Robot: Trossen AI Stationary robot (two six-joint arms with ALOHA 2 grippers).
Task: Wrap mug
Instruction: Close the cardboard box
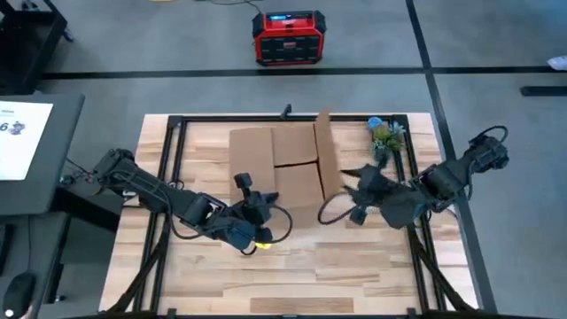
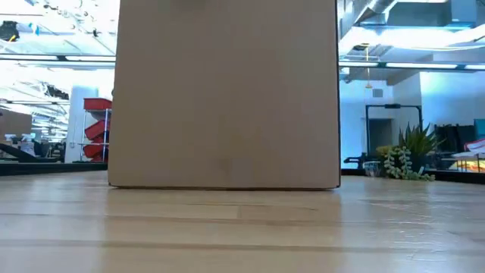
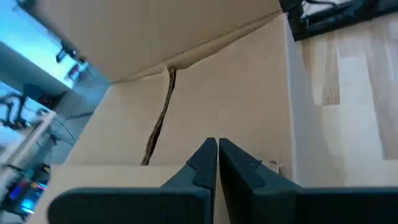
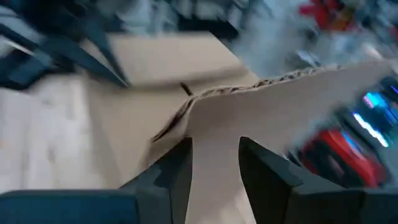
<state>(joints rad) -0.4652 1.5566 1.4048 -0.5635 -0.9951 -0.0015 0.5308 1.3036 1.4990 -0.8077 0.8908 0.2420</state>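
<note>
A brown cardboard box [image 1: 283, 164] stands on the wooden table, and its near wall [image 2: 223, 91] fills the low view. Its right flap [image 1: 324, 155] stands up on edge; the other flaps lie flat over the top. The mug is out of view. My left gripper [image 1: 244, 183] is shut, its tips at the flat flaps [image 3: 205, 106] near the box's near left corner. My right gripper [image 1: 353, 188] is open just right of the upright flap [image 4: 273, 118], facing its broad side. My left gripper points its shut fingertips [image 3: 208, 155] slanting down at the flat flap beside the seam [image 3: 163, 109]; I cannot tell whether they touch the cardboard. My right gripper's fingers [image 4: 177, 165] stand before the upright flap's face, below its corrugated edge [image 4: 249, 87]; touching or apart, I cannot tell.
A small green plant [image 1: 386, 137] stands at the table's far right, also seen in the low view as a plant [image 2: 405, 161]. A black frame [image 1: 168, 159] runs around the table top. A red and black device [image 1: 288, 37] sits on the floor beyond the far edge.
</note>
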